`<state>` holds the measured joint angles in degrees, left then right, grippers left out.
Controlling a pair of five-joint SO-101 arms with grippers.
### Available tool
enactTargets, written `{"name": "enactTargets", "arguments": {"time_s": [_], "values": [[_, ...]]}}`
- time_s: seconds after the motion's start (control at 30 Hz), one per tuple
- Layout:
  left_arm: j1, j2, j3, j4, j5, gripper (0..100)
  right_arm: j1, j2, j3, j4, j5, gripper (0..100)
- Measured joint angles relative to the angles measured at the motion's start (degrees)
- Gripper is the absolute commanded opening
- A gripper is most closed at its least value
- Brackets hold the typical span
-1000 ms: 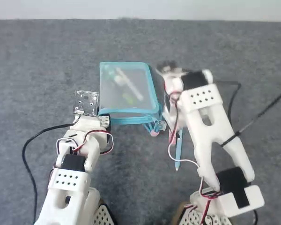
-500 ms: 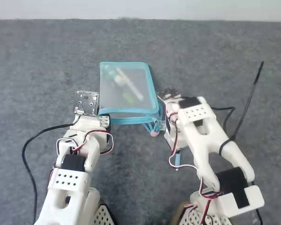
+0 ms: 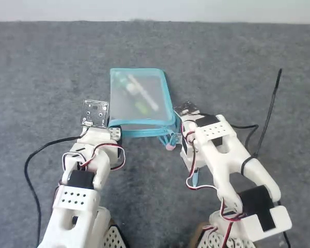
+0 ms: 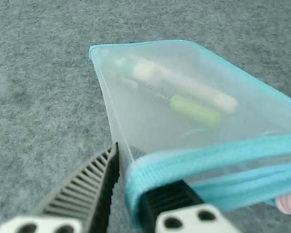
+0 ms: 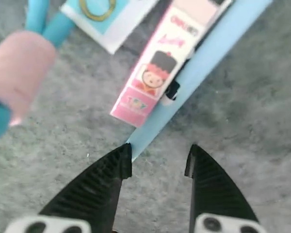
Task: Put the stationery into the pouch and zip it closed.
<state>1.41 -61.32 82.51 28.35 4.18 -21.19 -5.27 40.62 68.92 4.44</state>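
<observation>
The clear pouch (image 3: 139,101) with a teal zipper edge lies flat mid-table, with a white marker (image 4: 184,82) and a green item (image 4: 194,110) inside. My left gripper (image 3: 116,133) is shut on the pouch's (image 4: 184,116) near left corner, the zipper band (image 4: 203,158) between its jaws. My right gripper (image 5: 160,155) hangs open just over the carpet, by the end of a blue pen (image 5: 203,63). A pink eraser (image 5: 160,63) lies against the pen. In the high view the pen's (image 3: 196,178) near end pokes out below the right arm.
A pink zipper pull (image 5: 17,68) on teal cords lies at the pouch's open corner (image 3: 169,146). A white and teal card (image 5: 106,17) rests beside the eraser. Grey carpet (image 3: 51,62) covers the table. A black cable (image 3: 268,111) rises to the right of the right arm.
The right arm has pulled back from the pouch's right edge and dropped low over the pen and eraser. The left arm and pouch have stayed still.
</observation>
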Motion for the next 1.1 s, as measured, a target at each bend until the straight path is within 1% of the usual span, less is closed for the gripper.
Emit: {"name": "enactTargets", "arguments": {"time_s": [0.13,0.23,0.47,0.57,0.63,0.7,0.77,0.93,0.97,1.03,1.1], "values": [[0.0,0.0,0.0,0.0,0.0,1,-0.26,0.0,0.0,-1.93,-7.47,19.0],[0.0,0.0,0.0,0.0,0.0,1,-2.37,0.0,0.35,-2.29,-11.78,19.0],[0.0,0.0,0.0,0.0,0.0,1,-3.08,0.0,2.11,-2.9,-12.92,18.9],[0.0,0.0,0.0,0.0,0.0,1,-2.37,0.0,4.04,-4.75,-12.92,13.7],[0.0,0.0,0.0,0.0,0.0,1,-0.62,0.0,4.04,-5.27,-12.92,9.6],[0.0,0.0,0.0,0.0,0.0,1,1.49,0.0,4.04,-5.36,-12.84,8.3],[0.0,0.0,0.0,0.0,0.0,1,2.9,0.0,4.04,-5.45,-11.16,8.0],[0.0,0.0,0.0,0.0,0.0,1,2.99,0.0,4.13,-5.45,-8.44,7.6],[0.0,0.0,0.0,0.0,0.0,1,3.16,0.0,4.13,-5.45,-6.59,6.4],[0.0,0.0,0.0,0.0,0.0,1,4.22,0.0,4.13,-5.45,-0.79,0.4],[0.0,0.0,0.0,0.0,0.0,1,6.51,0.0,4.04,-5.45,6.24,1.6]]}}
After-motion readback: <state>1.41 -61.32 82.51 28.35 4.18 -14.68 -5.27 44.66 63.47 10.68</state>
